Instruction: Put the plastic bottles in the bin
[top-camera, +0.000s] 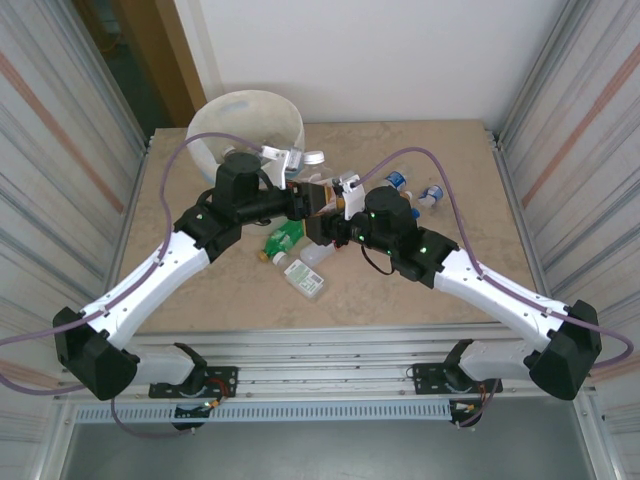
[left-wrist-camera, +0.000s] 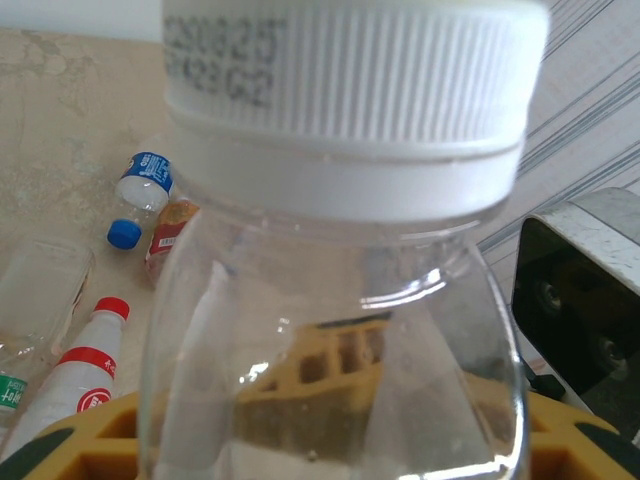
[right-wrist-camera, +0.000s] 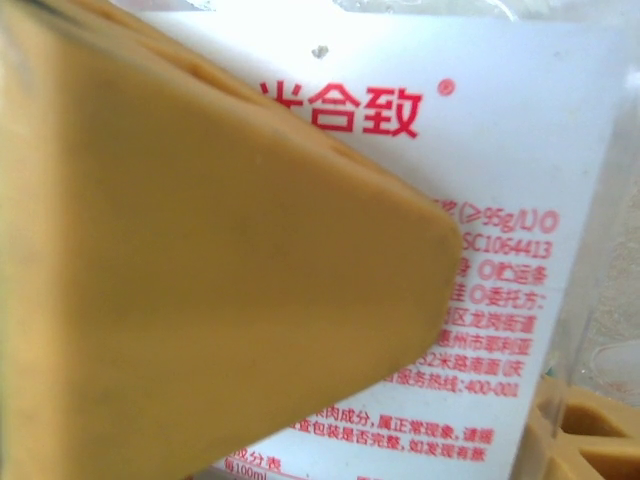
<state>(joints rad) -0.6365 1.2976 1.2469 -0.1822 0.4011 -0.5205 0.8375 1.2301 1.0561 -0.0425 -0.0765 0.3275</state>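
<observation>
- The left pincer (left-wrist-camera: 330, 425) is closed on a clear bottle (left-wrist-camera: 330, 300) (white cap pointing away from the wrist), with the body lodged between its yellow fingers (left-wrist-camera: 90, 455).
- The right pincer (right-wrist-camera: 490, 400) is letting go of a labelled bottle (right-wrist-camera: 500, 200), its white label with red print pressed against the pad. I cannot tell whether this is the same bottle the left one holds.
- The bin (top-camera: 245, 110) stands just beyond the left pincer, off to its left. I cannot tell whether any bottle lies inside it.
- Most of the job looks undone. A green bottle (top-camera: 285, 238) lies on the table (top-camera: 450, 290) just on the near side of both pincers. Two blue-capped bottles (top-camera: 397, 181) lie to the right of the right pincer, and a red-capped bottle (left-wrist-camera: 85, 375) sits ahead of the left one.
- The next step, by my judgement, is to carry the held bottle over the bin's rim.
</observation>
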